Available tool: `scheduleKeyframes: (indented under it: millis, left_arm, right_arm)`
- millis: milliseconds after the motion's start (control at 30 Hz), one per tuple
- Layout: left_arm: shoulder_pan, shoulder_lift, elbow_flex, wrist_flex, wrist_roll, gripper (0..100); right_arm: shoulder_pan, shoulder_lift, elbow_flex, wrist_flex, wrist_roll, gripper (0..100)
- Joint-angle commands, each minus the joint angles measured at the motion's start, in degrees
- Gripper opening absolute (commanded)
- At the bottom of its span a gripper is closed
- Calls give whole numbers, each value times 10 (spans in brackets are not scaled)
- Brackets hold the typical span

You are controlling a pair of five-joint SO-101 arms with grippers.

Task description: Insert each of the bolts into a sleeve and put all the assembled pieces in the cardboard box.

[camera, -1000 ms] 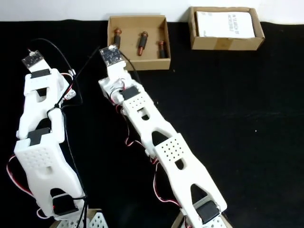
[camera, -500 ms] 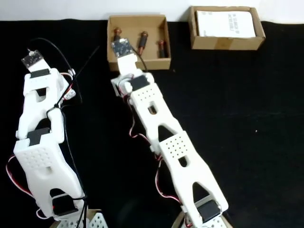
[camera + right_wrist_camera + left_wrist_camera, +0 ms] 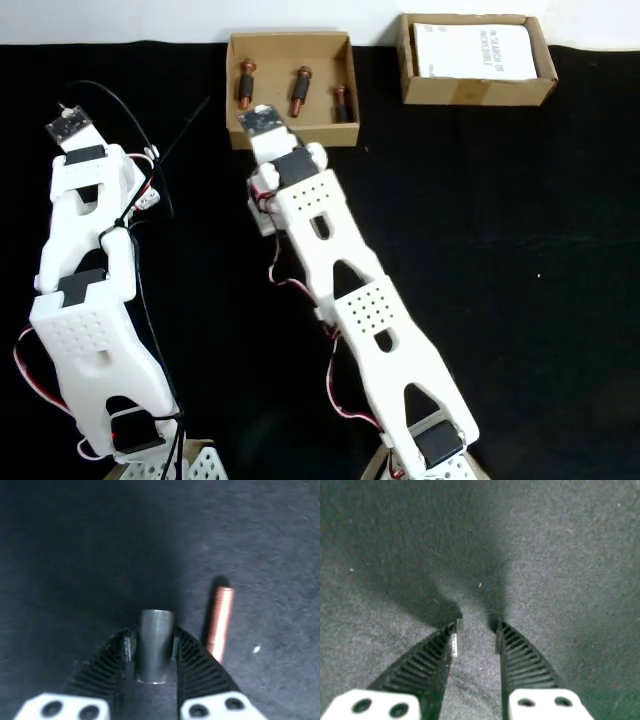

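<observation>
Between jaws, one sleeve (image 3: 154, 640), perhaps one bolt (image 3: 220, 622) beside

Robotics lab bench, prob.: black felt table (image 3: 520, 250); 2 white printed arms (image 3: 350, 290) w/ exposed wiring (image 3: 275, 272).

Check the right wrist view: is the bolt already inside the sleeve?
No, the bolt lies on the table beside the right gripper, apart from the sleeve clamped in it.

Left tool (image 3: 476, 636), black ribbed fingers (image 3: 432, 652) slightly parted, dark felt table (image 3: 560, 555) beneath
</observation>
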Motion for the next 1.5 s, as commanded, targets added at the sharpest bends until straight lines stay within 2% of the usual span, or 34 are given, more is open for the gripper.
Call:
scheduleKeyframes:
  millis: [0, 300, 500, 800, 900, 1100, 1367, 1467]
  left_arm:
    - [-7, -5, -21, -3, 1, 122]
    - [-7, -5, -21, -3, 1, 122]
    - [-7, -5, -21, -3, 0, 122]
    - [-7, -5, -21, -4, 0, 122]
    - [-6, -5, -20, -3, 0, 122]
    - [9, -7, -19, -4, -46, 121]
    - [15, -8, -18, -5, -65, 79]
    - [15, -7, -20, -5, -64, 79]
  right_arm:
    - [-18, -80, -65, 6, 2, 6]
    - [-29, -52, -65, 8, 2, 6]
    - [-28, -100, -43, 8, 3, 6]
    - [-28, -332, 371, 6, 1, 6]
    - [-29, -384, 477, 4, -41, 6]
    - [-35, -380, 589, -21, -99, 6]
    - [-49, -361, 683, -145, -100, 10]
    - [-60, -361, 720, -151, -99, 77]
